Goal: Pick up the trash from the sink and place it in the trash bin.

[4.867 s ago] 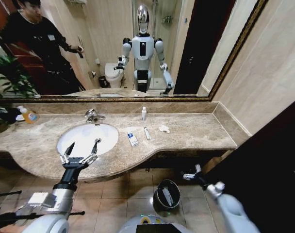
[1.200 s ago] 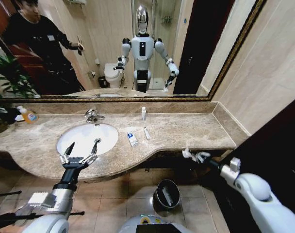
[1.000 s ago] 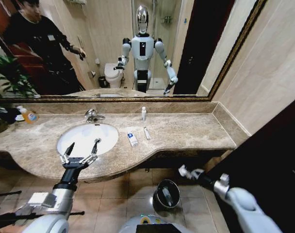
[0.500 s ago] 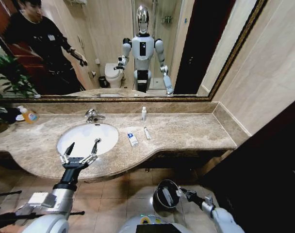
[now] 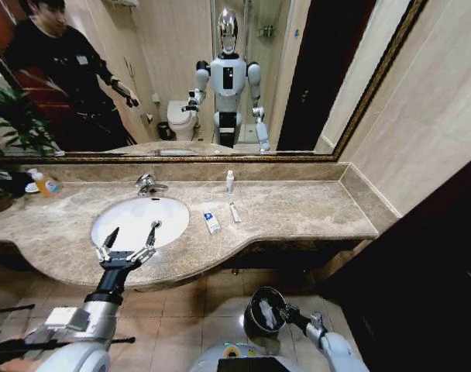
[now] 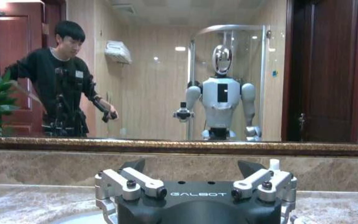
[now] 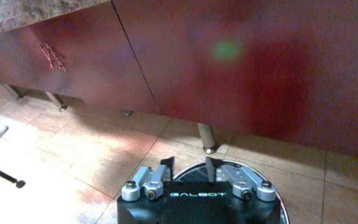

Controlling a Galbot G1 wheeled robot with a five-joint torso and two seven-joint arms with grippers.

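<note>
Over the bin (image 5: 265, 310), the right gripper (image 5: 283, 312) is being held, fingers narrow; left gripper (image 5: 129, 241), fingers wide, is being hovered above the sink (image 5: 139, 220).

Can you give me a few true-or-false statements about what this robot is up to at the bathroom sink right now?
1. The right gripper is down at the trash bin on the floor. True.
2. The left gripper holds the blue-marked box. False: its fingers are open and empty at the sink; the box lies on the vanity top.
3. A slim tube lies beside the box. True.
4. The tiny bottle is in the basin. False: it stands at the mirror.
</note>
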